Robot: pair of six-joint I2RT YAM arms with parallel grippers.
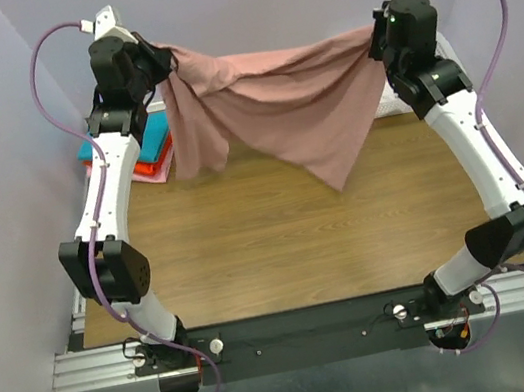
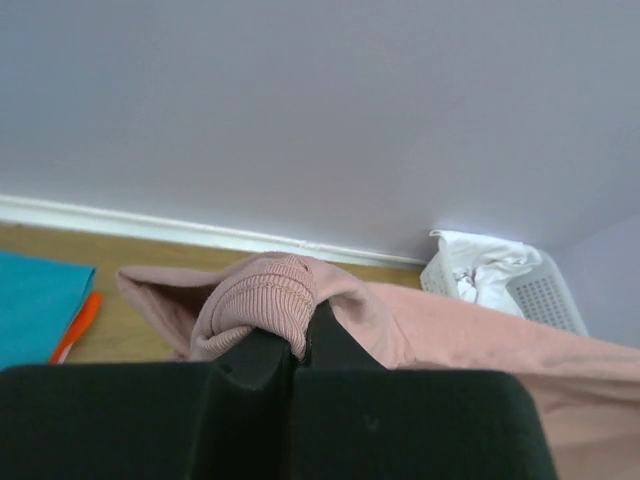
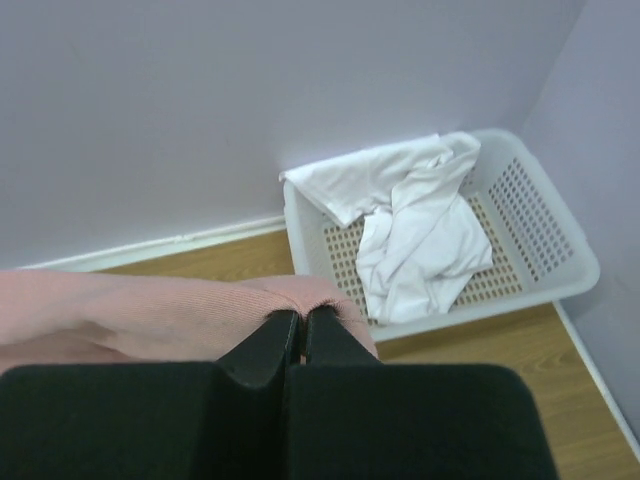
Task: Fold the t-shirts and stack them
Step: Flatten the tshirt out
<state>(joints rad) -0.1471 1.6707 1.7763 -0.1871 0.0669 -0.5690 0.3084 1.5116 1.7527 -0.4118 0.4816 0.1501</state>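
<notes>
My left pincer (image 2: pixel 298 340) and right pincer (image 3: pixel 302 330) pinch the unfolded dusty-pink cotton t-shirt (image 1: pixel 276 102); folded teal and orange-red tees (image 1: pixel 155 136) lie stacked upper left.

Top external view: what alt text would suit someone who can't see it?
Two robot arms hold a dusty-pink t-shirt up between them, the jaws of each gripping one end, its cloth draping toward the wooden table. A stack of folded shirts, teal on top, lies beside the left arm.
</notes>
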